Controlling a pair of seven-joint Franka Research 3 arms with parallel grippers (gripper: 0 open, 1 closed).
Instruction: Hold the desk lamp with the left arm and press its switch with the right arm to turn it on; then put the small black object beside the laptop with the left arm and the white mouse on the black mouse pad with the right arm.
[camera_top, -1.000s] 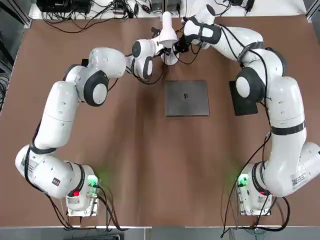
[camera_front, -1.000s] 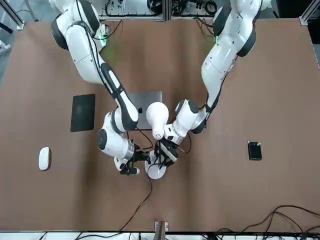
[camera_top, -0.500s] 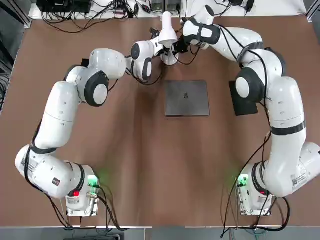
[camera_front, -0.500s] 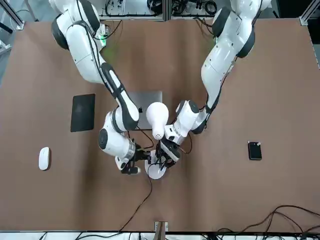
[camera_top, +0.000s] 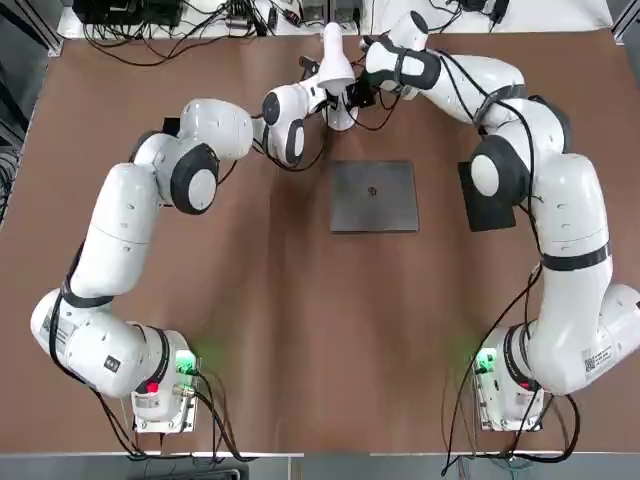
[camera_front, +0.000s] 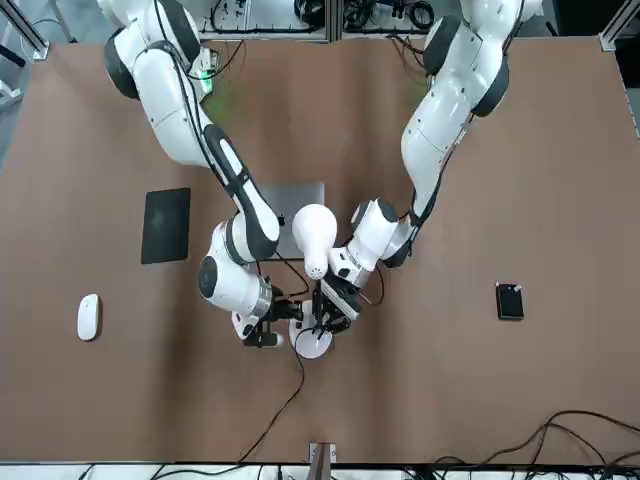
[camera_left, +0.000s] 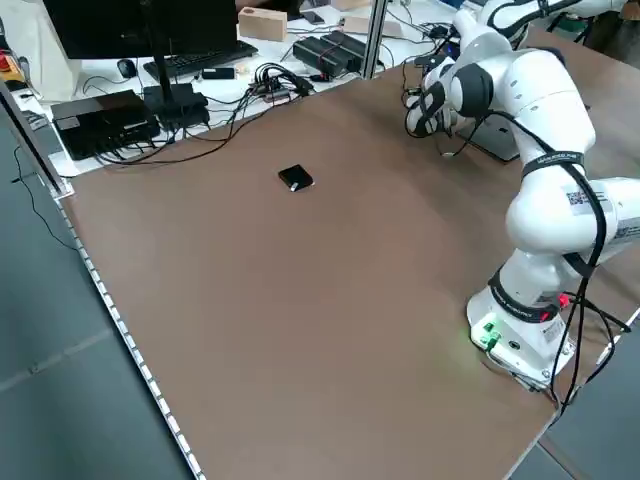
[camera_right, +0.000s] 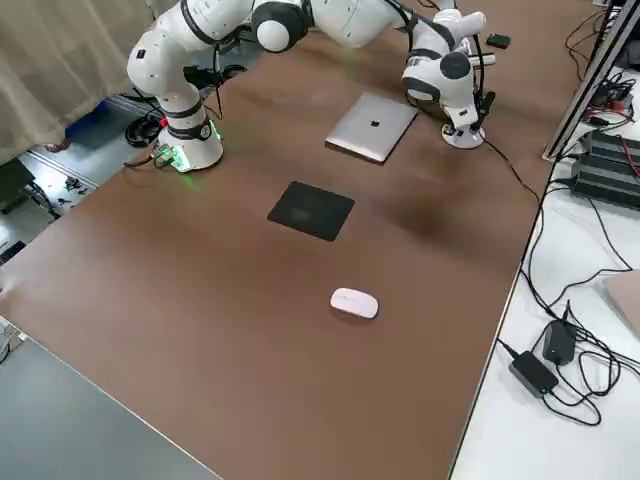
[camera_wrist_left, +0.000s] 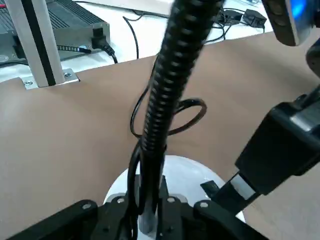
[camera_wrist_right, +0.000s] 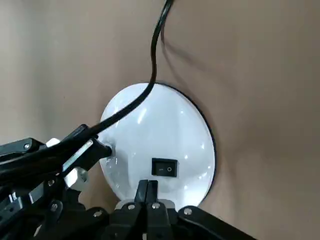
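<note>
The white desk lamp (camera_top: 336, 62) stands at the table's far middle, its head (camera_front: 315, 236) above its round base (camera_front: 314, 343). My left gripper (camera_wrist_left: 150, 212) is shut on the lamp's black ribbed neck (camera_wrist_left: 169, 85) just above the base; it also shows in the front view (camera_front: 333, 303). My right gripper (camera_wrist_right: 148, 191) is shut, its tips over the base's rim just short of the black switch (camera_wrist_right: 164, 168). The small black object (camera_front: 510, 300) lies far off on the robot's left side. The white mouse (camera_front: 89, 317) lies beyond the black mouse pad (camera_front: 166, 225). The closed laptop (camera_top: 374, 196) sits mid-table.
The lamp's black cable (camera_front: 285, 400) runs from the base to the far table edge. A post, power bricks and cables (camera_right: 590, 160) line that edge. Both arms crowd around the lamp.
My left gripper is still closed on the lamp's neck. My right gripper has edged slightly closer to the base.
</note>
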